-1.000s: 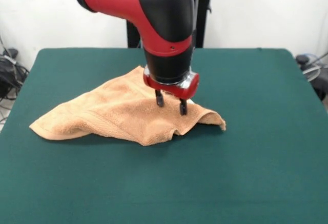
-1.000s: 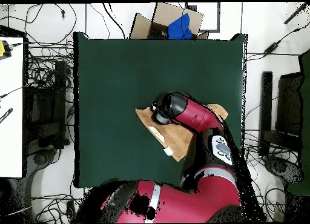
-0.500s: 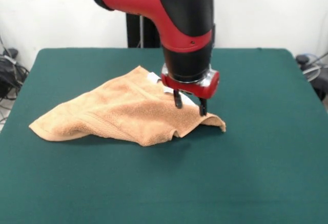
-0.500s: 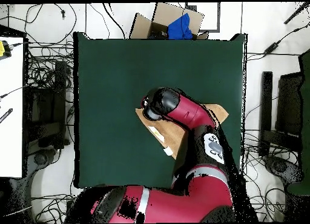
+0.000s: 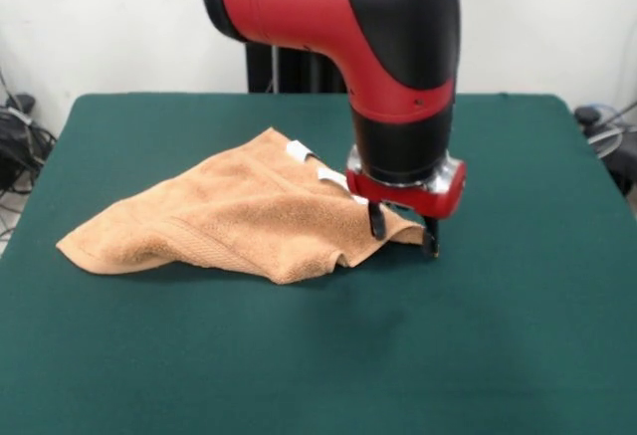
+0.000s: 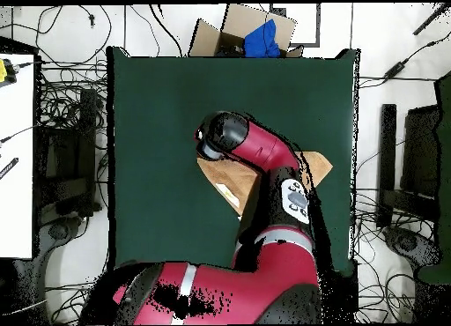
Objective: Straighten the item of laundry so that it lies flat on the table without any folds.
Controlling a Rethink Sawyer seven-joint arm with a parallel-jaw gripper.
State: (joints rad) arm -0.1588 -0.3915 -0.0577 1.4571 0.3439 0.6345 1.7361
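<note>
The item of laundry (image 5: 229, 216) is an orange-tan towel lying rumpled and folded over on the green table (image 5: 318, 355), with two white tags (image 5: 299, 149) on its far edge. In the front view my gripper (image 5: 401, 231) stands open over the towel's right corner, one finger on each side of the corner tip, raised above the cloth. From overhead the arm (image 6: 255, 155) covers most of the towel (image 6: 231, 183); only its edges show, and the gripper is hidden under the wrist.
A cardboard box with a blue cloth (image 6: 255, 36) sits beyond the table's far edge in the overhead view. Cables and equipment (image 6: 62, 146) lie on the floor around the table.
My gripper has moved from the towel's middle toward its right corner in the front view and has stayed at about the same height. The towel has kept its shape.
</note>
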